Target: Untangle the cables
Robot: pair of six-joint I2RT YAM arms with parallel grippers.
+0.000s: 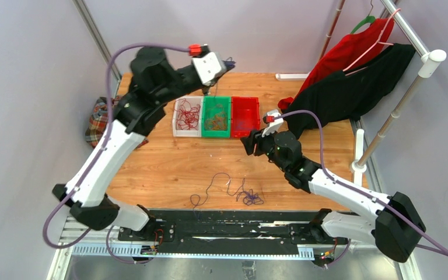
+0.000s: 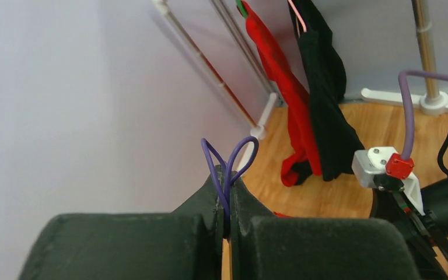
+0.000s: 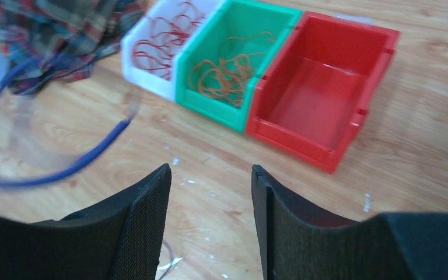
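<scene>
You're working in a robotics lab cell. The wooden worktop (image 1: 175, 166) is walled by plain pale partitions (image 1: 29, 70). The left arm (image 1: 102, 157) and right arm (image 1: 344, 189) are bolted to a black metal rail (image 1: 227, 230) at its near edge. Three plastic bins (image 1: 216, 135) sit far across, and a clothes rack (image 1: 398, 111) with hung garments (image 1: 356, 90) stands at far right.

Three bins (image 1: 216, 135) stand side by side far back on the table (image 1: 169, 169); cables (image 1: 249, 197) lie near its front edge.
</scene>
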